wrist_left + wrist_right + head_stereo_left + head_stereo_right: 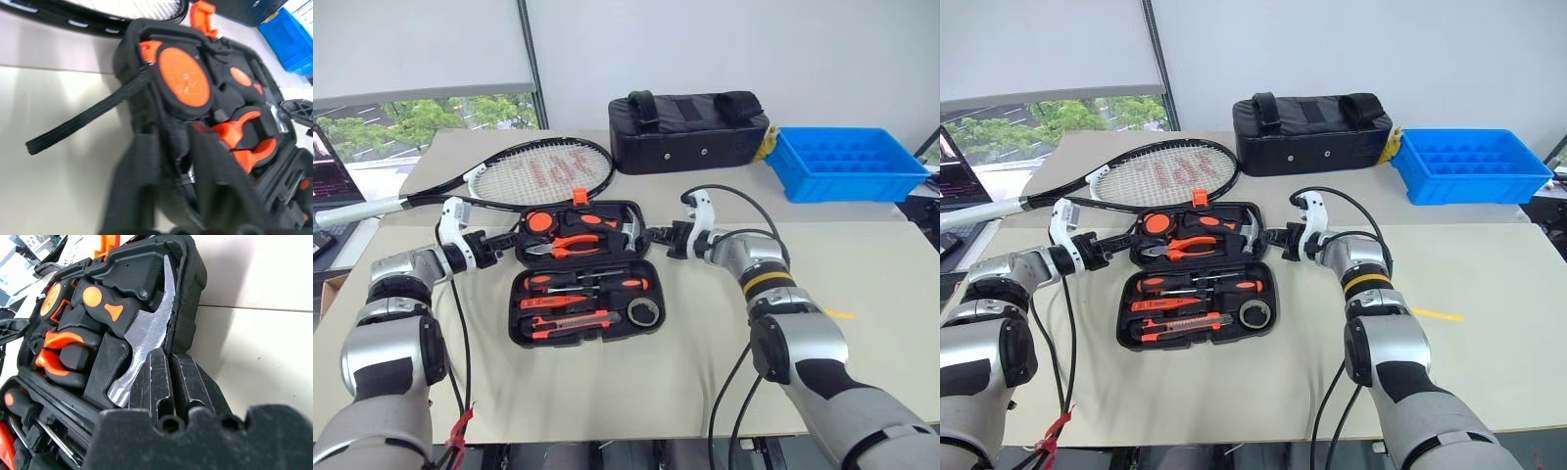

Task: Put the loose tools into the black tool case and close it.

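Observation:
The black tool case (658, 294) lies open on the table, its orange latch (579, 196) at the far edge. The tools sit in its recesses: pliers (576, 244), a hammer (146, 333) and an orange tape measure (183, 76) in the far half, and screwdrivers (587, 284), a utility knife (573, 321) and a grey tape roll (643, 312) in the near half. My left gripper (514, 240) is shut on the far half's left rim. At that half's right rim, beside the hammer head, my right gripper (651, 235) is also shut on the edge.
A black tennis racket (538, 171) lies just behind the case. A black fabric bag (690, 130) and a blue tray (847, 162) stand at the back right. A laptop (328, 166) is at the far left. The table's right side is smooth tabletop with a yellow strip on it.

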You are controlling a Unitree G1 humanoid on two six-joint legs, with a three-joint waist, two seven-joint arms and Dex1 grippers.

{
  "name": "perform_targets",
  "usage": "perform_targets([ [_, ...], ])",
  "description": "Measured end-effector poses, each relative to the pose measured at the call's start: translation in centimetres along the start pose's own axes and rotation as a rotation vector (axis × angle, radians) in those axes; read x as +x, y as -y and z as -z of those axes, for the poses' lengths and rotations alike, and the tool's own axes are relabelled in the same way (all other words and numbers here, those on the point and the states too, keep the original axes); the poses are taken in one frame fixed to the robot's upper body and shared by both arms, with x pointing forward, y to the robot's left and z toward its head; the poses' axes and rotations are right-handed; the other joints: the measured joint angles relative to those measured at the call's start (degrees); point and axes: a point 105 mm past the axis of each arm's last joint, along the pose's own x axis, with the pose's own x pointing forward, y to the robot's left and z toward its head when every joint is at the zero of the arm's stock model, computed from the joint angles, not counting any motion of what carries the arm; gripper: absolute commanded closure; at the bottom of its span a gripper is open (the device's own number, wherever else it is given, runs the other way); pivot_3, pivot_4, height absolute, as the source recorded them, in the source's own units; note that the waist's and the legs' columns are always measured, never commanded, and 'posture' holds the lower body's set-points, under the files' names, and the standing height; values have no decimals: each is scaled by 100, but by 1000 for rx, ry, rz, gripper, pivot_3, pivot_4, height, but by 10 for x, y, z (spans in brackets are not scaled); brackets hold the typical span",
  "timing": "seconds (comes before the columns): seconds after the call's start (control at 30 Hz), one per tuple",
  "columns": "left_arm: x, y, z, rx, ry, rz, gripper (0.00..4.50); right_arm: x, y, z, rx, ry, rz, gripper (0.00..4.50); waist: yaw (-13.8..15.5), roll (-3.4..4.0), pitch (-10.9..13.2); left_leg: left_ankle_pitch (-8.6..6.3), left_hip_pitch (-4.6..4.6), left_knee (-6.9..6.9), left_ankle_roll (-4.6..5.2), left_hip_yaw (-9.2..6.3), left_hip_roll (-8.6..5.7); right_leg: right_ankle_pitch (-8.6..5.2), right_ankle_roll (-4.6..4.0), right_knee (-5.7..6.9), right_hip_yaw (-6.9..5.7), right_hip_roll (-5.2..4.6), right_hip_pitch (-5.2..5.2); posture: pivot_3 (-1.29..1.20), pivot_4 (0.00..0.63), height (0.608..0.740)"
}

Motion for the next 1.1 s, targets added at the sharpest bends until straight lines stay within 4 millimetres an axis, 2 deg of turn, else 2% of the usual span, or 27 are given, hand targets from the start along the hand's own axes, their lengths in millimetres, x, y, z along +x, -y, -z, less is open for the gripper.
perform_targets([
  [0.37,2,4,0,24,-7,34,4489,-4,4,-3,-11,6,13,4500,23,0,0,0,0,1,0,-2,-3,0,0,0,-4,-5,2,0,150,712],
  [0.5,8,15,-1,44,-6,97,4489,-13,12,-12,-26,25,37,4500,71,0,1,1,-14,6,1,-8,-7,1,2,-2,-22,-13,-1,0,150,712],
  [0.67,21,41,-12,114,21,202,4489,-34,23,-28,-91,102,55,4500,82,-1,1,1,-48,7,1,-18,-6,1,1,-5,-34,-10,-29,0,150,712],
  [0.77,22,53,-17,194,28,243,4489,-44,26,-32,-123,149,52,4500,40,-1,1,4,-59,2,-2,-13,-6,1,1,-3,-33,-9,-46,0,150,712],
  [0.93,25,59,-8,316,60,246,4489,-58,28,-23,-199,222,33,4500,-18,-1,2,6,-57,-3,-6,-5,-1,1,1,-4,-28,-3,-53,0,150,712],
  [1.1,16,64,2,474,96,252,4489,-70,23,-12,-307,291,2,4500,-2,-1,2,10,-46,4,-12,1,1,2,0,-1,-15,0,-51,0,150,712],
])
